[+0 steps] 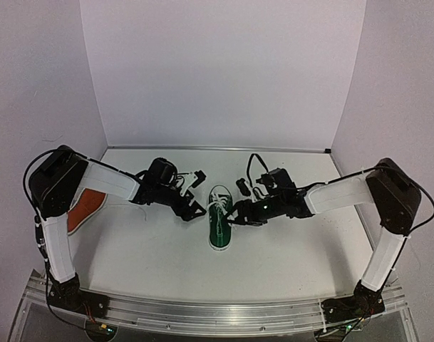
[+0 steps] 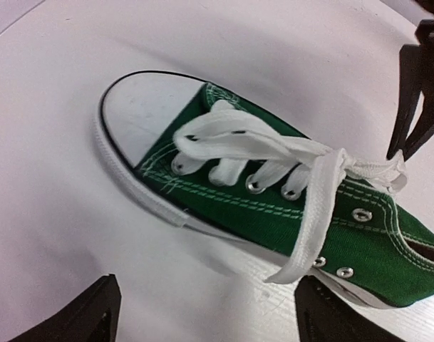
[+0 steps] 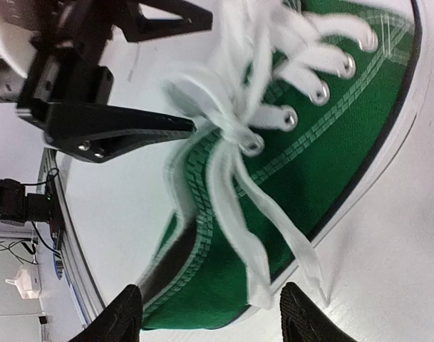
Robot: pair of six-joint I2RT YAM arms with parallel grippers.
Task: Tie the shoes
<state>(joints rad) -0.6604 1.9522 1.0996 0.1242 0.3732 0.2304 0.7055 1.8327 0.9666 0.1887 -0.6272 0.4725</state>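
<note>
Rail (image 1: 217,308): nearest me, both arm bases bolted on.
Green shoe (image 1: 219,226): mid-table, flanked by both grippers so each can take one lace end.
Laces (image 2: 274,149): knotted at the upper eyelets, ends loose, in a slack bow. Tying not done, I'd say.
Left gripper (image 2: 213,320): fingers wide apart, empty, low beside the shoe.
Right gripper (image 3: 209,317): also wide, straddling a loose lace end, nothing pinched. Looks lined up to grab.
Orange-red shoe (image 1: 85,208): far left, half hidden by the left arm.
</note>
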